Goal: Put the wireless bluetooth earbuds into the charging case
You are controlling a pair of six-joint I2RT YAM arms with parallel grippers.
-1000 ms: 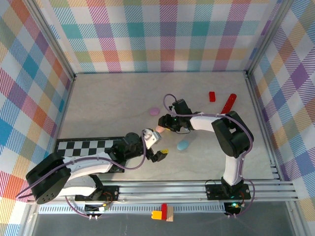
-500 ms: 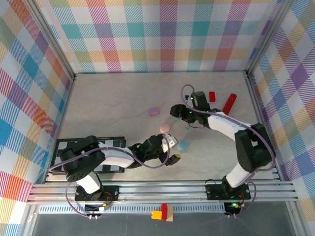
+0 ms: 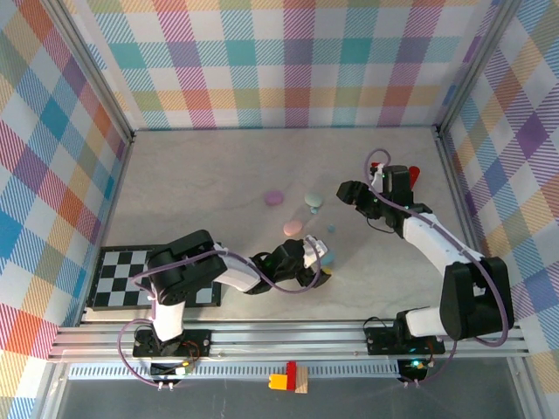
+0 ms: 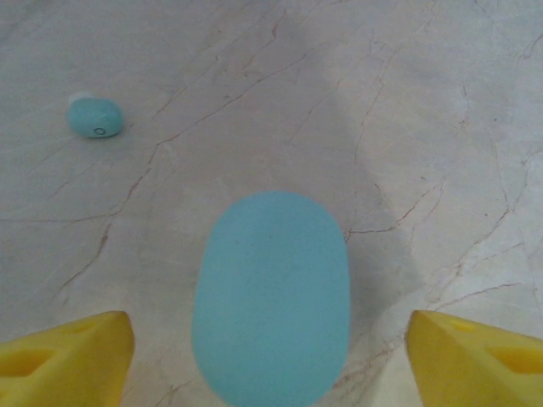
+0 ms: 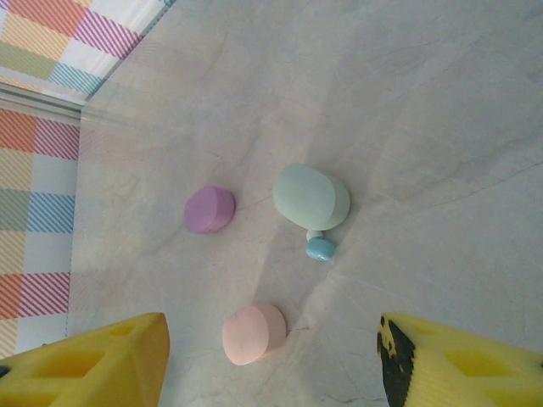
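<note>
Moved since a second ago: our left arm has stretched right along the near side to the blue case. Our right arm has swung away to the far right, and a mint case now lies bare where it was.
Left hand (image 4: 271, 360): wide, with a yellow finger on either side of the blue case (image 4: 271, 297), touching neither flank and holding nothing.
Step in hand: we judge it is gripping that case. Centre it between the pads, stay low and close slowly, because a rounded shell can squirt out.
Blue case: smooth matte oval, lid apparently shut, lying flat on the marbled tabletop (image 4: 424, 102).
Blue earbud (image 4: 95, 117): tiny glossy bean, lying loose farther out than the case and apart from it.
Pink case (image 5: 254, 333), mint case (image 5: 311, 197), purple case (image 5: 209, 209): pastel pebbles farther still, with the earbud near the mint one.
Right hand (image 3: 348, 192): far right, wide and empty.
</note>
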